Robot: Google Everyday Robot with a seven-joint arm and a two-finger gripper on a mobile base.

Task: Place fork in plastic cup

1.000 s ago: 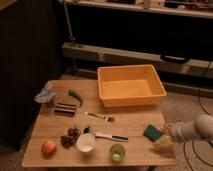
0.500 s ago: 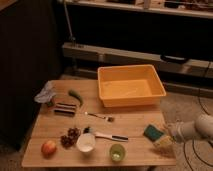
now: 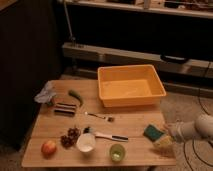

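The fork [image 3: 98, 116] lies flat in the middle of the surface [image 3: 135, 122], in front of the orange bin [image 3: 131, 86], apart from the plastic cup [image 3: 117, 152] near the front edge. The tool [image 3: 169, 131] sits at the right edge beside a green sponge [image 3: 151, 132]; I cannot tell its state.

gripper [image 3: 169, 136] by sponge [image 3: 152, 132], right edge, utensil [image 3: 109, 135] between fork [image 3: 99, 116] and plastic cup [image 3: 117, 152]

Wooden table [image 3: 134, 126]: tub [image 3: 131, 68], fork [image 3: 98, 116], plastic cup [image 3: 117, 152], apple [image 3: 48, 147], perhaps grapes [image 3: 70, 136]; gripper [image 3: 170, 131] at right edge.

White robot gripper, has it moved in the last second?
No. The white gripper remains just right of the teal rectangular sponge at the wooden table's right edge, unchanged.
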